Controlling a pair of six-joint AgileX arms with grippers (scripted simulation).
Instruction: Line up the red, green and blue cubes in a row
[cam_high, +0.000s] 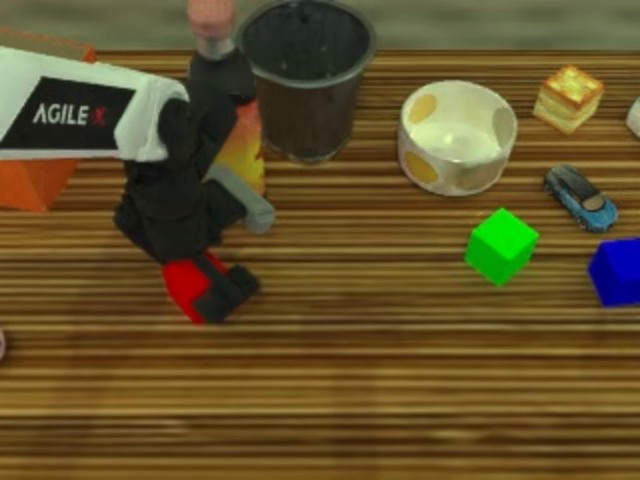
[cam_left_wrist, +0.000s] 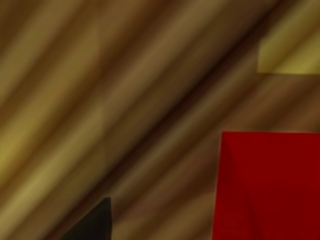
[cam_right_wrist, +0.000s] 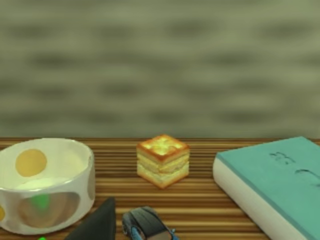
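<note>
On the left side of the table (cam_high: 330, 400), the left gripper (cam_high: 205, 288) is down at the surface with its fingers open around the red cube (cam_high: 183, 287); the cube's red faces show on either side of the dark fingers. In the left wrist view the red cube (cam_left_wrist: 267, 187) fills one corner, close to the camera. Behind the arm stand a dark cup (cam_high: 305, 75) and, further right, a white bowl with yellow spots (cam_high: 457, 137).

Right of centre, the green cube (cam_high: 501, 245) sits alone, and the blue cube (cam_high: 617, 270) lies near it at the right edge. A small toy car (cam_high: 580, 197) and a layered cake block (cam_high: 568, 97) lie behind them.

The right arm is out of the top view; whether its fingers are open or closed cannot be determined.

Step in hand, as judged: grasp of the red cube. The next move calls for closing the fingers on it, then carrying it rightward and setting it in line with the green and blue cubes, clear of both.
</note>
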